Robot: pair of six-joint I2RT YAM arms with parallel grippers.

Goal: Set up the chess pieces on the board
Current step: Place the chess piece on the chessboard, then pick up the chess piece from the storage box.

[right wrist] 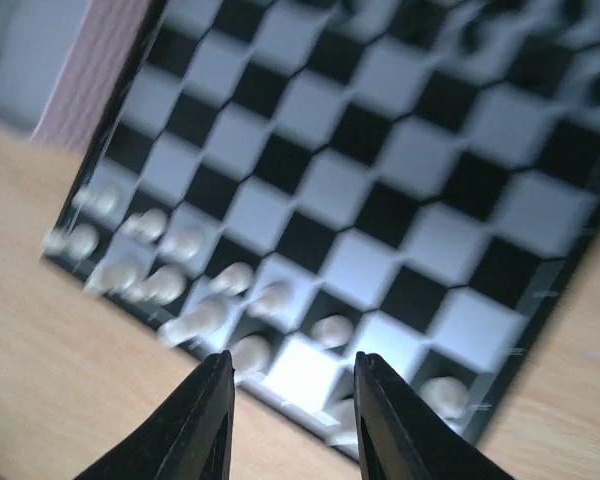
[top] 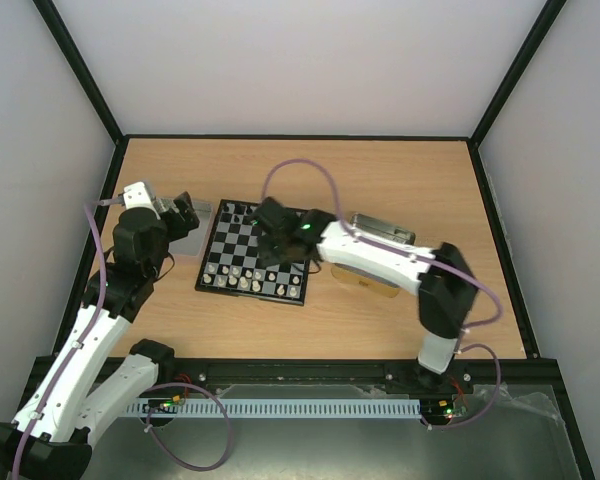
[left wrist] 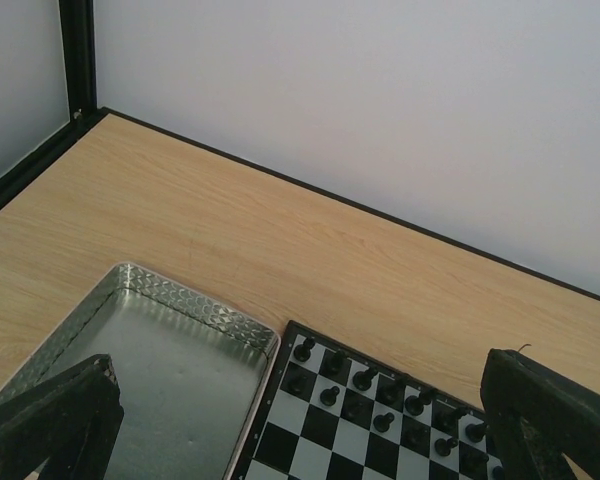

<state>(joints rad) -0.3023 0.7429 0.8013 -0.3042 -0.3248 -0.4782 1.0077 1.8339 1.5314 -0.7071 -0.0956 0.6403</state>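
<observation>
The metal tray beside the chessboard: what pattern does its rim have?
The rim of the silver metal tray shows small embossed diamonds; clearest in left wrist view.

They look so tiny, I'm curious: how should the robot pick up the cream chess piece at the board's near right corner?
Probably from straight above, jaws pinching the small cream chess piece across its upper part. It is low and narrow on the black-and-silver checked chessboard, with neighbours along the row that a sideways approach could knock. Its exact shape is blurred.
</observation>
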